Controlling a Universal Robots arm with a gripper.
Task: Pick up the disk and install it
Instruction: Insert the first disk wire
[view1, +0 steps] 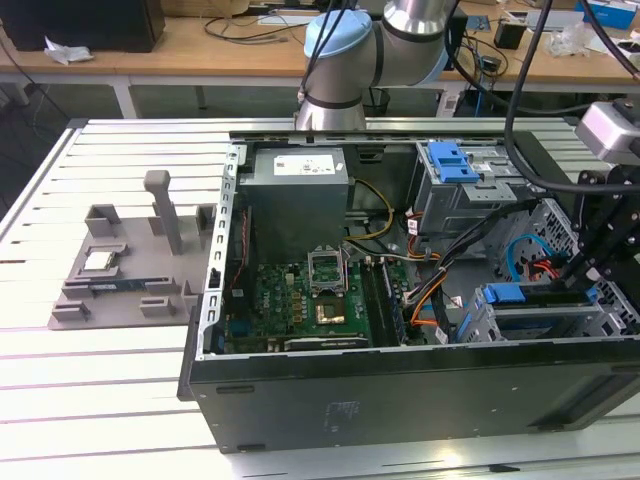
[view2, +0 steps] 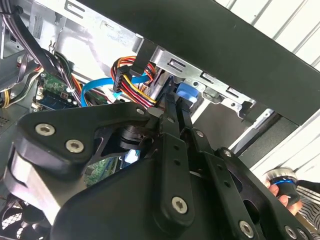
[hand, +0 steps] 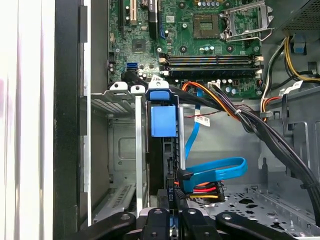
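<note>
On the slatted bench (view1: 120, 400), the open computer case (view1: 400, 390) holds the disk (hand: 162, 150) edge-up in its bay at four o'clock, pinched by the pincer (hand: 170, 220). Nearby cables (hand: 215, 170) could snag it.

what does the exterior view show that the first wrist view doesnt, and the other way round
Exterior view, not the first wrist view: the grey fixture on the exterior view's left of the computer case, holding a square chip and a memory stick; the power supply.
First wrist view, not the exterior view: the inside of the drive cage and the perforated case floor.
Both: the motherboard, its processor socket, and the disk with the claw at it.
</note>
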